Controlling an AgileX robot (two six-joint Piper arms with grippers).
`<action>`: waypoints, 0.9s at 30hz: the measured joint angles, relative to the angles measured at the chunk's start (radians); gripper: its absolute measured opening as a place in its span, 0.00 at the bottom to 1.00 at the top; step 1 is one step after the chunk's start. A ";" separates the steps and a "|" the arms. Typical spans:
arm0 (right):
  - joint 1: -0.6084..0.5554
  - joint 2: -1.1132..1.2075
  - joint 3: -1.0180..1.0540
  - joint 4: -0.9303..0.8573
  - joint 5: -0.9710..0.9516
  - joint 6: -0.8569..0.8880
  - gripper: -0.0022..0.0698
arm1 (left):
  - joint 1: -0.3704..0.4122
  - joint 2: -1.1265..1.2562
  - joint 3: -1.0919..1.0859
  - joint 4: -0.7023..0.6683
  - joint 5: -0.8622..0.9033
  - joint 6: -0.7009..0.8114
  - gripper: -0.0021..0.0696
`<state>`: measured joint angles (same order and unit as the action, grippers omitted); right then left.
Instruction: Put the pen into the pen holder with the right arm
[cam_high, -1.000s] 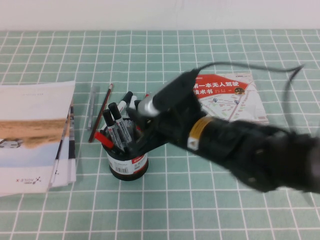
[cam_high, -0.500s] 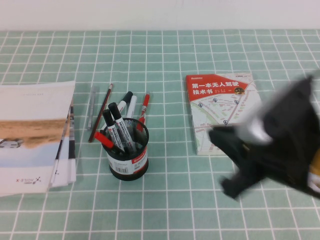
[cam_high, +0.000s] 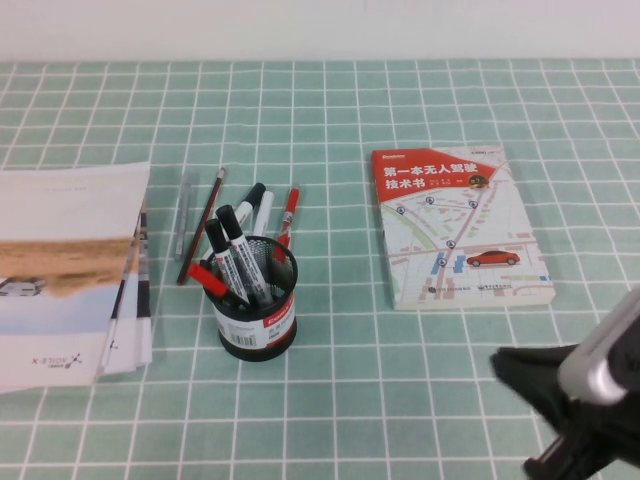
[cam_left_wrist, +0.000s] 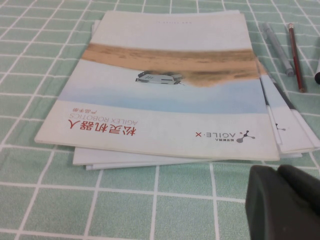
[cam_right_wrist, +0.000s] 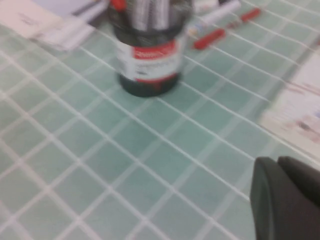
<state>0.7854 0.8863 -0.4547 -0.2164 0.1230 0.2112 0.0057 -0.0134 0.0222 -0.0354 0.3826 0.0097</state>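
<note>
White-barrelled black-capped pen (cam_high: 243, 258) stands inside the black wire-mesh pen holder (cam_high: 258, 318), left-centre of desk (cam_high: 350, 380). Right gripper (cam_high: 545, 400) at near-right corner, fingers closed, empty. Left gripper (cam_left_wrist: 285, 202) beside the brochure stack (cam_left_wrist: 165, 95); finger state unclear.

A robot test bench, probably in a lab or office, is showing here: a green grid mat (cam_high: 400, 380) is covering the table against a plain white wall (cam_high: 320, 30), and stationery is lying about, with a stack of robotics brochures (cam_left_wrist: 165, 90), a map booklet (cam_high: 455, 225) and a mesh pen holder (cam_high: 256, 305).
</note>
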 joint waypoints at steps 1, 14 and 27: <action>-0.016 -0.005 0.006 0.000 0.005 0.002 0.00 | 0.000 0.000 0.000 0.000 0.000 0.000 0.02; -0.643 -0.452 0.356 0.030 -0.096 0.004 0.00 | 0.000 0.000 0.000 0.000 0.000 0.000 0.02; -0.754 -0.883 0.477 0.055 0.124 0.004 0.00 | 0.000 0.000 0.000 0.000 0.000 0.000 0.02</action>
<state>0.0314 0.0028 0.0228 -0.1615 0.2474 0.2150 0.0057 -0.0134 0.0222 -0.0354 0.3826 0.0097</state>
